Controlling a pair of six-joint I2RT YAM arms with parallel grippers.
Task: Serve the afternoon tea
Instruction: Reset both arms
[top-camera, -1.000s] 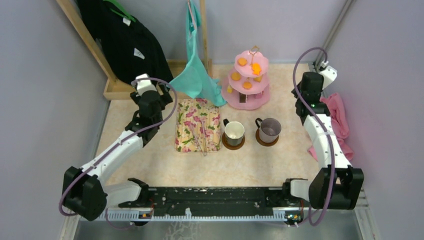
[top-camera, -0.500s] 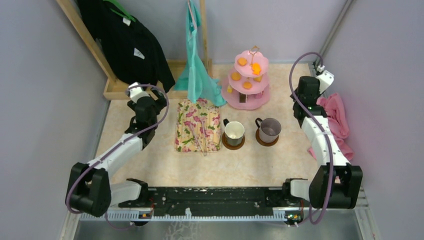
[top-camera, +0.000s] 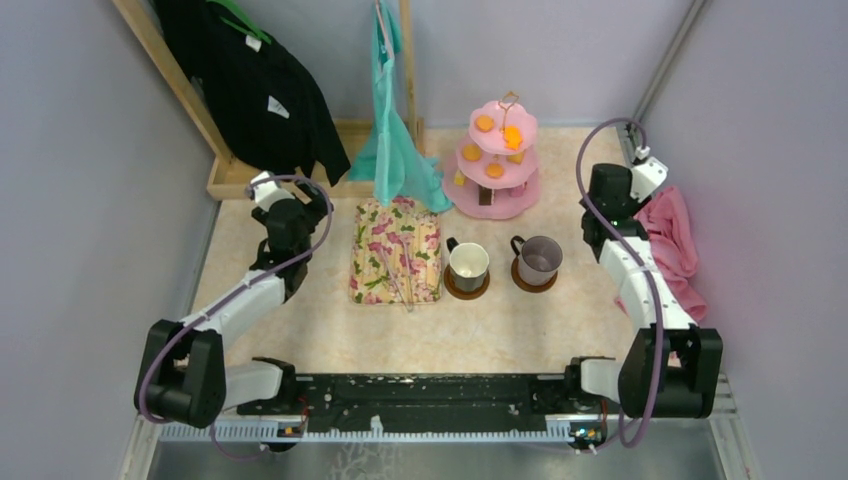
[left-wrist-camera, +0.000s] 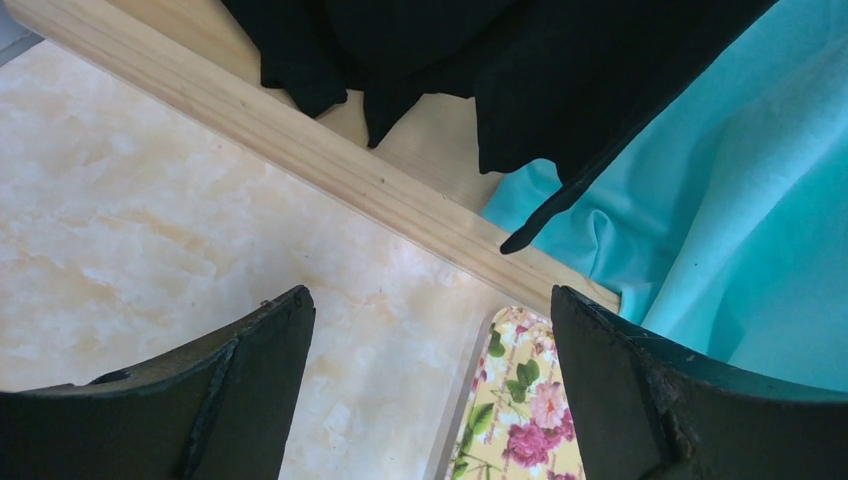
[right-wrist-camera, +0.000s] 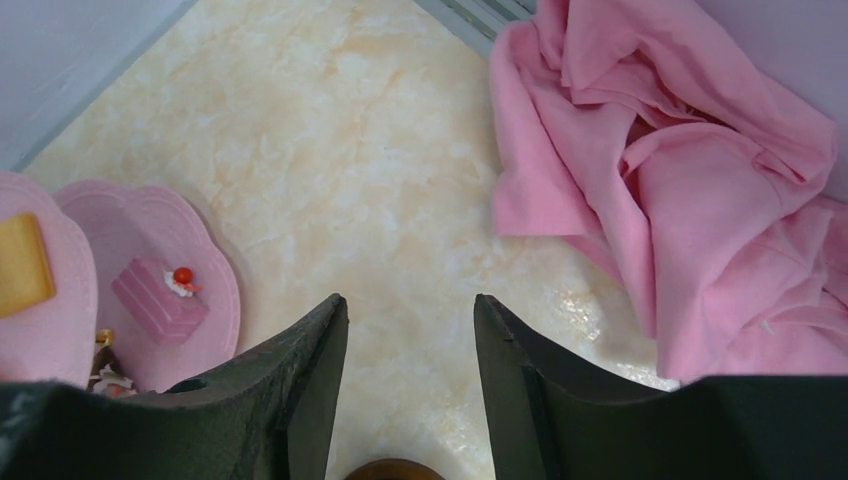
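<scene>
The pink three-tier stand (top-camera: 522, 198) sits at the back of the bench (top-camera: 400, 330), its tiers carrying orange snacks (top-camera: 484, 123), and from the right wrist a pink cake slice (right-wrist-camera: 160, 298) shows on the lowest tier. In front of it the cream mug (top-camera: 467, 264) and the mauve-grey mug (top-camera: 540, 259) stand upright side by side, each on its own brown saucer (top-camera: 467, 293), handles turned to the left. That layout reads as a finished setting: food behind, cups within reach at the front.

The left hand (left-wrist-camera: 428, 300) hovers over bare bench near the wooden frame (left-wrist-camera: 300, 150), fingers spread wide and nothing between them. The right hand (right-wrist-camera: 410, 305) hangs between the stand and the pink cloth (right-wrist-camera: 680, 180), its fingers apart and gripping nothing. Both arms are out at the sides, well apart from the crockery, probably so that nothing gets knocked.

A flowered tray (top-camera: 396, 250) lies just left of the cream mug, under the hanging teal garment (top-camera: 395, 150); a thin item lies on it, too small to name
</scene>
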